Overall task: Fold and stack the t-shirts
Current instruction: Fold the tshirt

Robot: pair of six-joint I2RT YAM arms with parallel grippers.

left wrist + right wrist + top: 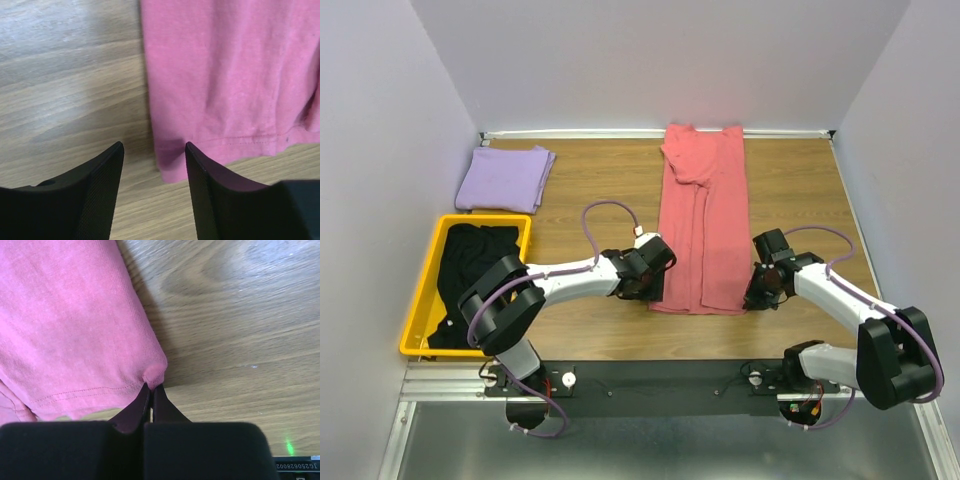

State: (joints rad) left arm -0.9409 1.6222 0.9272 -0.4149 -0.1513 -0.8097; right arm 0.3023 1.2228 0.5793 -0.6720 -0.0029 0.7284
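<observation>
- Your right pincer (151, 390) is clamped on the near right hem corner of the salmon-pink t-shirt (705, 220).
- Your left pincer (154, 146) stands apart astride the near left corner, likely for a matching pinch.
- The lavender t-shirt (505, 178) lies folded far left, probably the stack's base.

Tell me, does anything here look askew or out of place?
Only small things: the folded lavender t-shirt lies slightly askew to the far edge of the table, and the salmon-pink t-shirt is rumpled at its far end.
</observation>
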